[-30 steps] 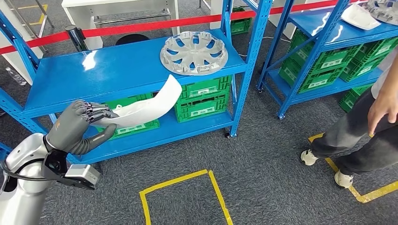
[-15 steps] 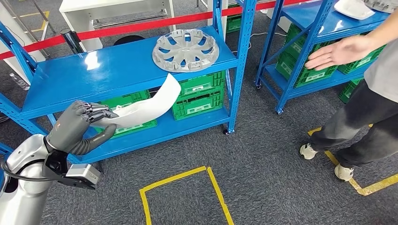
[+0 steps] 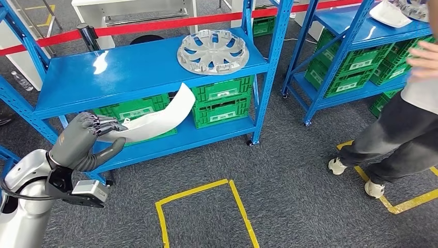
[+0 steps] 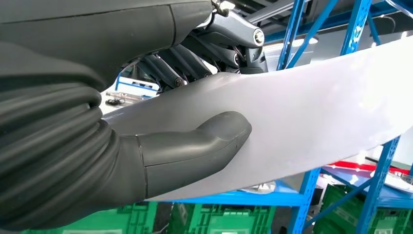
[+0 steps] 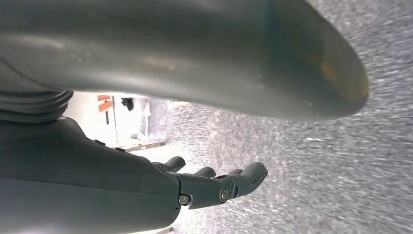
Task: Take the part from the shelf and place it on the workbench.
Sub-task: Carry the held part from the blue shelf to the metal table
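Curved white plastic part (image 3: 155, 120) gripped between left hand (image 3: 82, 140) fingers (image 4: 195, 51) and thumb, off the blue metal shelf (image 3: 129, 72); desk placement remaining. Right hand (image 5: 214, 187) fingers loosely extended, holding nothing.

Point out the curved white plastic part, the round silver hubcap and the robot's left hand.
curved white plastic part (image 3: 160, 116), head view, middle of strip
round silver hubcap (image 3: 213, 50), head view, centre hub
left hand (image 3: 82, 142), head view, back of hand
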Robot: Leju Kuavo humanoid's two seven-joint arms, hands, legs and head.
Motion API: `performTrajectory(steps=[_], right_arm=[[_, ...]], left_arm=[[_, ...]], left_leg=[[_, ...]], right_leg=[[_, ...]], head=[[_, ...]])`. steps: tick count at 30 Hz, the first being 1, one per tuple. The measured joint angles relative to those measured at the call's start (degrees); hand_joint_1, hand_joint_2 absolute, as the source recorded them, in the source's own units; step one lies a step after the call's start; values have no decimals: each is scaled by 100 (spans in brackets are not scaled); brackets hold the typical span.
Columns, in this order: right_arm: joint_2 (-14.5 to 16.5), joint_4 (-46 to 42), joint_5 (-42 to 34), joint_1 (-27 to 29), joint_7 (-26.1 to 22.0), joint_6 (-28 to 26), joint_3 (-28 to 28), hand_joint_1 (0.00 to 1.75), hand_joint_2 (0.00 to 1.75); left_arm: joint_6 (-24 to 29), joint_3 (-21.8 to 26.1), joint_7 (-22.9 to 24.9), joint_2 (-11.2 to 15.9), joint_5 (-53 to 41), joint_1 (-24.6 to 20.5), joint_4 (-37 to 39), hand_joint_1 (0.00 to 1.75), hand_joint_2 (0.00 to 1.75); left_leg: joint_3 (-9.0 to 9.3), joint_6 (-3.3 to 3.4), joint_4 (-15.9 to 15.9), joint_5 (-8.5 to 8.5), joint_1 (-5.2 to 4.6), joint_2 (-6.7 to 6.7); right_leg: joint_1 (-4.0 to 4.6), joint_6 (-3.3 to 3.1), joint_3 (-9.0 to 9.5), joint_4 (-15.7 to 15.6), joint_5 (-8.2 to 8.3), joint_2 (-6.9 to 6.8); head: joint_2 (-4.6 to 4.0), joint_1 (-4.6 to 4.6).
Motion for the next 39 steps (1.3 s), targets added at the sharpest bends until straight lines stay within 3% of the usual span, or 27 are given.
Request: performTrajectory(steps=[1,2,3,5,7,11,16,21,25,27,29,30,31,32,35,37,39], right_arm=[[-2,0,-6,3,2,0,0,0,0],[-2,0,-10,5,3,0,0,0,0],[-2,0,-13,6,3,-2,0,0,0],[-3,0,-14,1,3,-5,0,0,0],[-3,0,-14,-4,-2,-8,0,0,0],[1,0,-14,-2,6,-10,-2,0,0],[3,0,-52,-8,5,56,-3,0,0],[9,0,-131,-10,5,140,-20,0,0],[6,-1,-132,-32,5,117,-28,0,0],[0,-2,-134,-51,4,113,-39,0,0],[-11,-2,-143,-71,3,115,-56,0,0],[-17,-2,-153,-78,3,118,-63,0,0],[-24,-2,-165,-81,4,122,-68,0,0],[-29,-2,-175,-83,4,125,-70,0,0],[-40,-2,-189,-99,-2,130,-74,0,0],[-37,-2,-191,-106,-28,132,-75,0,0],[-34,-2,-194,-104,-41,133,-77,0,0]], left_arm=[[1,0,2,-3,-8,9,9,175,175],[4,0,5,-5,-19,20,16,175,175],[8,0,9,-8,-30,29,20,175,175],[15,1,19,-8,-42,37,20,175,175],[22,7,32,-3,-49,34,20,175,175],[20,51,68,16,-52,12,32,175,175],[15,168,71,34,10,21,73,175,175],[67,312,49,54,-50,262,122,175,175],[59,402,47,62,-92,368,154,175,175],[-1,427,52,55,-94,328,186,175,175],[-73,433,62,33,-98,292,229,175,175],[-102,436,67,14,-109,290,252,175,175],[-127,440,70,-12,-128,290,276,175,175],[-148,444,72,-39,-153,291,298,175,175],[-174,456,76,-112,-208,284,337,175,175],[-176,462,80,-134,-216,265,348,175,175],[-177,471,83,-142,-217,247,360,175,175]], left_leg=[[-44,-1,19,17,-2,0],[-84,-8,43,29,-2,-1],[-118,-16,70,37,0,-2],[-172,-54,132,40,-7,-1],[-208,-91,172,21,-29,-3],[-224,-40,137,29,-50,-9],[-219,-129,77,87,-49,-11],[-232,-110,100,76,-63,-12],[-188,-70,-3,152,-29,-38],[-142,-49,-94,235,20,-69],[-189,-36,-80,252,21,-111],[-222,-37,-55,252,26,-139],[-255,-44,-25,251,33,-171],[-286,-58,12,247,45,-207],[-374,-160,162,209,76,-319],[-414,-244,208,196,62,-378],[-433,-310,182,222,59,-430]], right_leg=[[0,5,-69,216,-75,0],[0,3,-21,204,-41,0],[-1,-5,140,-30,77,-1],[9,-38,607,-809,332,-2],[17,-86,831,-1240,434,-2],[26,-146,821,-1280,478,0],[22,-191,808,-1280,504,-2],[8,-177,807,-1281,506,-3],[10,-107,817,-1275,481,-26],[16,-61,666,-926,236,-11],[7,-19,337,-226,-143,4],[-1,0,199,62,-248,4],[-9,16,148,172,-248,4],[-18,31,213,55,-141,8],[-53,43,737,-934,284,142],[-42,-44,830,-1144,324,226],[-35,-157,818,-1148,354,173]], head=[[0,0],[0,1],[0,1],[0,2],[0,-1],[0,-7],[-1,-5],[0,-5],[0,-4],[0,5],[-1,14],[-1,15],[-1,15],[-1,15],[0,20],[0,15],[0,9]])
